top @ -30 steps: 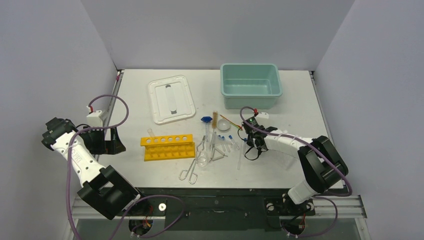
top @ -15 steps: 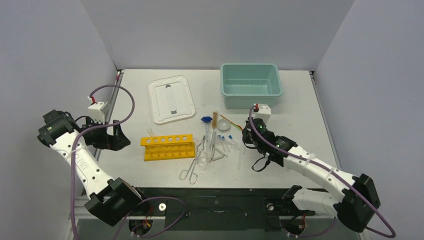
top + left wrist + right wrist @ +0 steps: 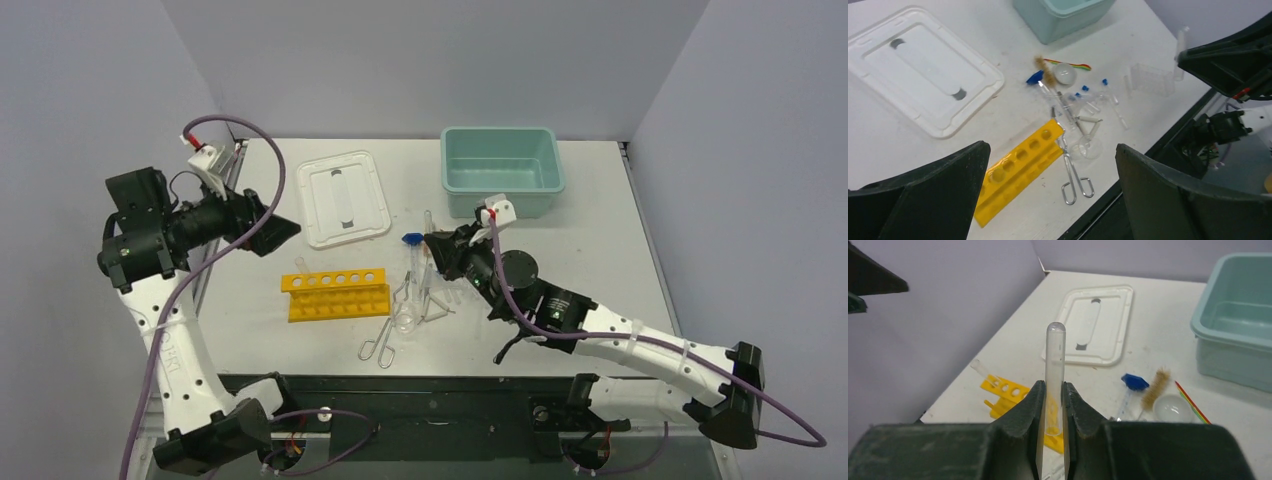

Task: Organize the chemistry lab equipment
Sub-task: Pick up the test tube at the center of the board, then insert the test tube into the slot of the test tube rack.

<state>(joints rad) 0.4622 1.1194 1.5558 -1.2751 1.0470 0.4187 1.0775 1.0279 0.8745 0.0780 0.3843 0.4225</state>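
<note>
Right pincer (image 3: 1054, 395) clamped on clear test tube (image 3: 1055, 347), mid-air above tabletop clutter; rounded end protrudes (suits insertion). Judged destination: yellow holed rack (image 3: 335, 300). Left pincer (image 3: 1050, 147) wide, empty.

Whole thing sits in a little booth: a plain pale lavender-grey back wall (image 3: 430, 60), plus a matching left side wall (image 3: 70, 90) and right side wall (image 3: 770, 150) angling in. The flat white rectangular desk (image 3: 600, 240) runs wall to wall, matte, a few small scuffs. A black metal frame strip (image 3: 440, 400) runs along its near edge. Lighting's soft and even, shadows faint.
</note>
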